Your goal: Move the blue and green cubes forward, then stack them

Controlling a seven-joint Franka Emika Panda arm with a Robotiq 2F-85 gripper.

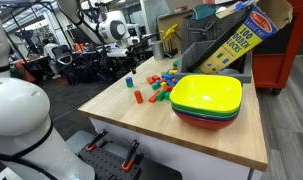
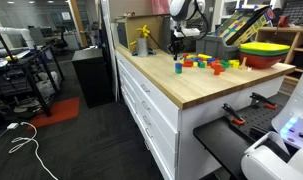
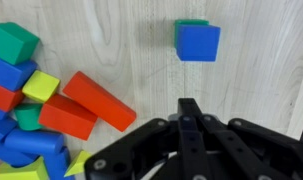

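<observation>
Gripper (image 3: 188, 108) sits nearest in the wrist view, jaws pressed together with nothing between them. Just beyond its tips the blue cube (image 3: 198, 43) rests on the green cube (image 3: 189, 23), with only a thin green edge showing on the far side. The pair stands alone on the wooden table (image 3: 261, 70), well right of the loose block pile (image 3: 51, 100). Judgement: stack looks made but slightly offset, so retreat straight up with no sideways sweep, since the closed fingers point down beside the stack and could tip it.

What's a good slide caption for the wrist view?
Blue cube sits atop green cube, apart from the block pile; closed tool clear of both.
</observation>
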